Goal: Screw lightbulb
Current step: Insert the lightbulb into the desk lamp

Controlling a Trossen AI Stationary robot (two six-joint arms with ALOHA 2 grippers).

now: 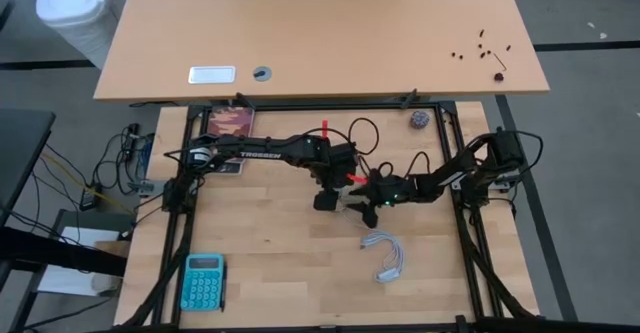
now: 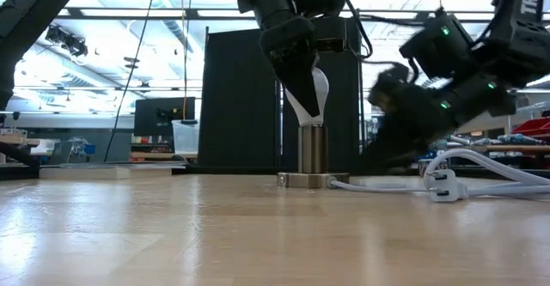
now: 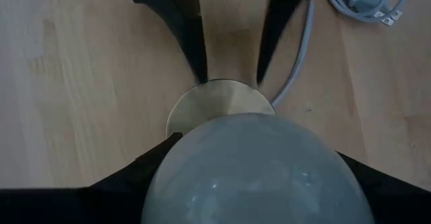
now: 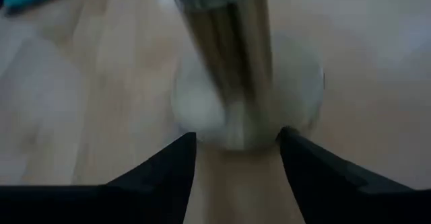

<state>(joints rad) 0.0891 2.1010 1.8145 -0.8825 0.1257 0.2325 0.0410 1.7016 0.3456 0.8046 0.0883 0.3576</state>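
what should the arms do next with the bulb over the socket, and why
Probably the right gripper should close on the socket post to steady it. In the low view the left gripper holds the lightbulb directly above the post, and the right wrist view shows the right fingers standing open either side of it. Once it is braced, the left arm could lower and twist.

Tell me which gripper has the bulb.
The left gripper holds the lightbulb above the socket; the right gripper is open at the socket's stem.
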